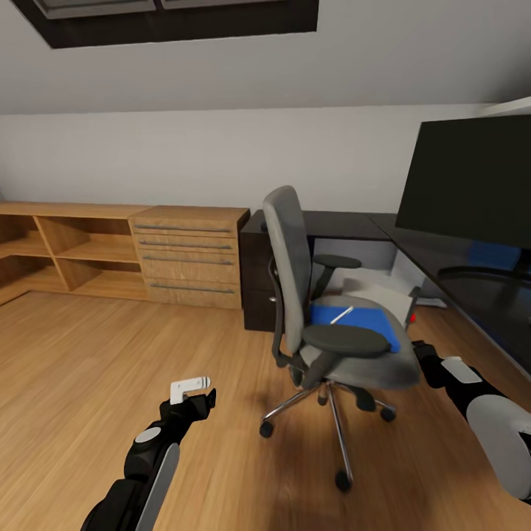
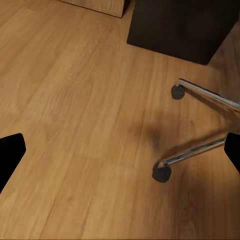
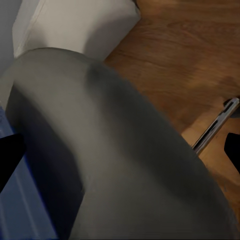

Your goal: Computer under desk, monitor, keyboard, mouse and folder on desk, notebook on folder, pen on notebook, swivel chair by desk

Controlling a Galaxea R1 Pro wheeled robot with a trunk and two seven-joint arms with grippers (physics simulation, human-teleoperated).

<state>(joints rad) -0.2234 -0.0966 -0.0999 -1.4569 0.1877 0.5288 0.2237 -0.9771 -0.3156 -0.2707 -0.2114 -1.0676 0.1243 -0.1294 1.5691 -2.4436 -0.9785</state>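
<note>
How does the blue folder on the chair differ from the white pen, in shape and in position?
The folder is a flat, wide, bright blue rectangle, while the pen is a thin, short white stick. The folder lies directly on the swivel chair seat, partly hidden by an armrest; the pen lies on the folder, set diagonally. Both lie flat on the chair rather than on the desk.

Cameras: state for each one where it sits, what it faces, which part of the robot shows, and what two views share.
Head view: on the head, looking down over the swivel chair, folder, desk; both arms show.
Left wrist view: above the floor, facing chair legs; dark fingertips at the edges.
Right wrist view: close over the chair seat; dark fingertips at the edges.
Shared: all three see the chair's chrome base.
</note>
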